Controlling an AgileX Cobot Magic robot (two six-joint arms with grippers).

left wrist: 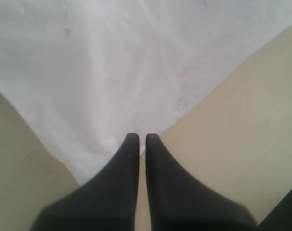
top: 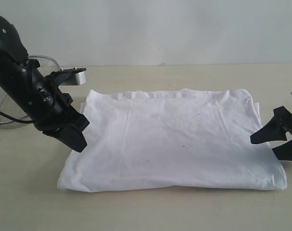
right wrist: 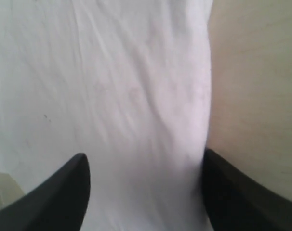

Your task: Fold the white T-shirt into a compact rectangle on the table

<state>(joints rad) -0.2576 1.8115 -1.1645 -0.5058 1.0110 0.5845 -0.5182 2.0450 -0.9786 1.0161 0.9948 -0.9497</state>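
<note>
The white T-shirt lies flat on the table as a wide folded rectangle, plain side up, with no lettering showing. My left gripper is shut, its tips raised over the shirt's left edge. In the left wrist view the left gripper points at the white T-shirt where its edge meets the table, with nothing seen between the fingers. My right gripper stands open at the shirt's right edge. In the right wrist view the right gripper has its fingers wide apart over the white T-shirt.
A silver wire-mesh bowl stands at the back left behind the left arm. Bare table shows behind the shirt and along the front. A pale wall rises at the table's far edge.
</note>
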